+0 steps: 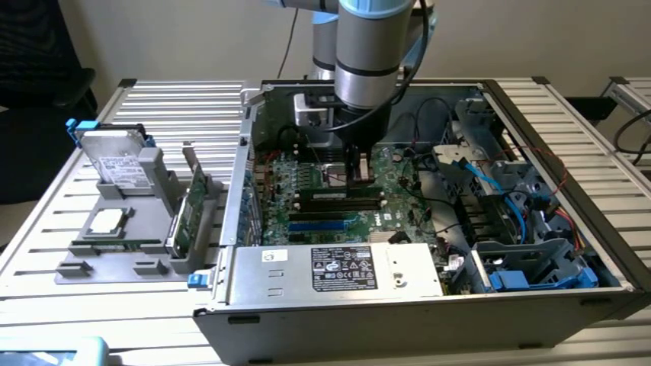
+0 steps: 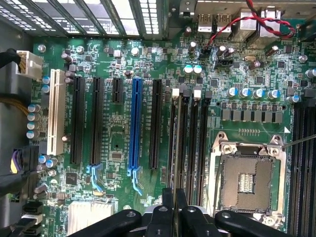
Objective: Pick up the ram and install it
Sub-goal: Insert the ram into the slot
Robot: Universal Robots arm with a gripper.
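Note:
My gripper (image 1: 355, 177) hangs straight down inside the open computer case, just above the black memory slots (image 1: 341, 204) of the green motherboard (image 1: 305, 179). Its fingers (image 2: 167, 205) are shut on the ram (image 1: 334, 191), a thin dark-and-green stick lying parallel to the slots. In the wrist view the ram (image 2: 174, 187) is seen edge-on between the fingers, in line with a black slot (image 2: 173, 133) that has a white clip at its far end. Whether the ram's lower edge touches the slot I cannot tell.
The open processor socket (image 2: 247, 175) lies beside the slots, a blue slot (image 2: 135, 123) on the other side. Cables (image 1: 447, 175) and drive cages (image 1: 529, 259) crowd the case's right. On the exterior view's left, a grey holder (image 1: 102, 267) carries a hard drive (image 1: 112, 156), processor chip (image 1: 107, 221) and expansion card (image 1: 188, 210).

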